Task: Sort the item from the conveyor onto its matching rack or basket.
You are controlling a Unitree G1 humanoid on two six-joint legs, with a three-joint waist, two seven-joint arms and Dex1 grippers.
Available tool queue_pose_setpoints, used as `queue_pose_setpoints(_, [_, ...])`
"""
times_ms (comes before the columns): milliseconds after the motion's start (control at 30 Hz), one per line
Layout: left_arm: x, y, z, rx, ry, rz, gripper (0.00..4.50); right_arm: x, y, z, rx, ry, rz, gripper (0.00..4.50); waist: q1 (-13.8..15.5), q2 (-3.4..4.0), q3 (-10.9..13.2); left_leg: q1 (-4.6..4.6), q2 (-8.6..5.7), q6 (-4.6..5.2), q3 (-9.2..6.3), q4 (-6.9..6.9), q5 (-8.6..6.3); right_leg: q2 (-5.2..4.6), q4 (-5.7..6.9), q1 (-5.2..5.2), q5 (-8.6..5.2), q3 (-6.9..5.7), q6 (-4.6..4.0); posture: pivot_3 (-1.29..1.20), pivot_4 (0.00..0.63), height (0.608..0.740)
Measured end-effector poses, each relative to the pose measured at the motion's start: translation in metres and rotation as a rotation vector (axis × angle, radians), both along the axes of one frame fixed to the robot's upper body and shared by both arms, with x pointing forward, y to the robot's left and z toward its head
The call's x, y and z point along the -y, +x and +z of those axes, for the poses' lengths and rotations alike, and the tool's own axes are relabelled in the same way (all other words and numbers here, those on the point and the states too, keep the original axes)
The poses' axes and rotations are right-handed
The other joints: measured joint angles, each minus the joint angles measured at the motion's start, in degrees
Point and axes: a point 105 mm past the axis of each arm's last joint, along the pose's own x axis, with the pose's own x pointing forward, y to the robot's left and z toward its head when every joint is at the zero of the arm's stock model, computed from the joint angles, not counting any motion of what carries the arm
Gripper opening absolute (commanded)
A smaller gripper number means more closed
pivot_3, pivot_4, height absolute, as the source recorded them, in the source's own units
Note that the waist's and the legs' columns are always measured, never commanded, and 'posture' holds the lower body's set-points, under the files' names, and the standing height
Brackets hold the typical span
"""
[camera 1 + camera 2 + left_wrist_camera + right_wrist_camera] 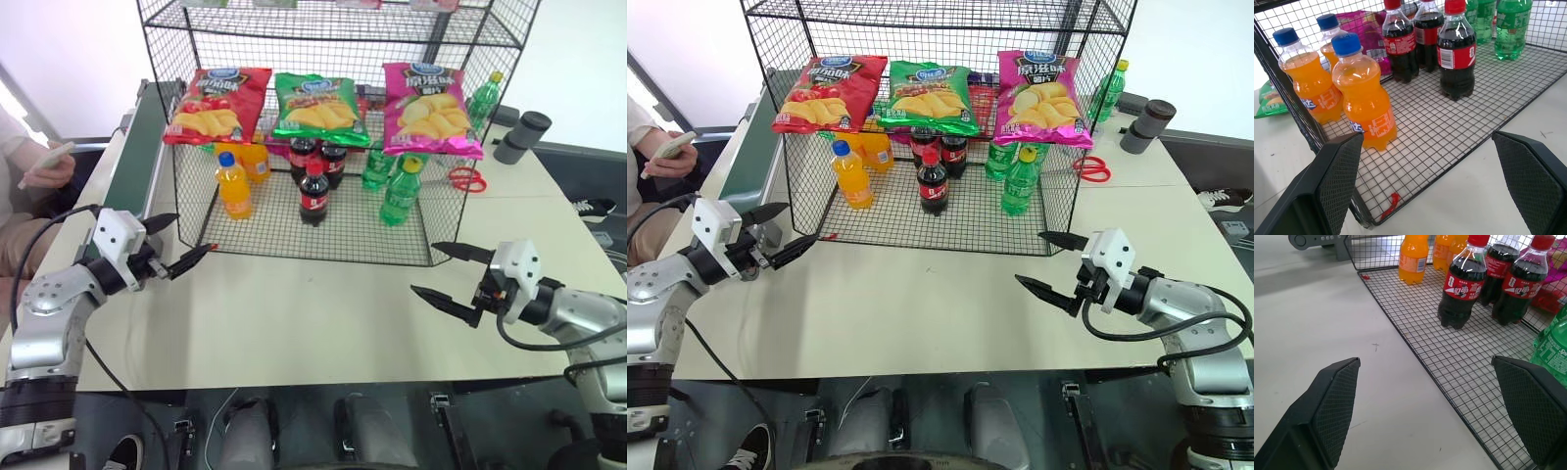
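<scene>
1. Conveyor (132,157) runs along the table's left edge, beside the rack (323,137).
2. L gripper (176,245) hangs nr the rack's front-left corner, fingers spread wide, holding nothing.
3. Rack shelf, L to R: red crisp bag (216,103), green crisp bag (318,108) w/ blue oval logo, magenta crisp bag (428,108); print too small to read.
4. Below: orange soda (1364,95), cola bottles (1457,51) w/ red labels, green bottles (400,191).
5. R gripper (456,279) over bare table, fingers wide apart, empty.
</scene>
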Motion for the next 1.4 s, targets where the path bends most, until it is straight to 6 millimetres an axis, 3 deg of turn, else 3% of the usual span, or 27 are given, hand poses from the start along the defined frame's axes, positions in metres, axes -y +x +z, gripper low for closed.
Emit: queue_pose_setpoints(1400, [-0.001,-0.002,-0.008,0.012,0.024,0.004,4.50,-0.002,0.003,-0.007,-0.018,-0.024,0.023,4.48,0.0,0.00,0.0,0.00,0.00,-0.01,0.00,0.03,0.01,0.00,0.04,0.00,0.01,0.00,0.01,0.00,0.150,0.740])
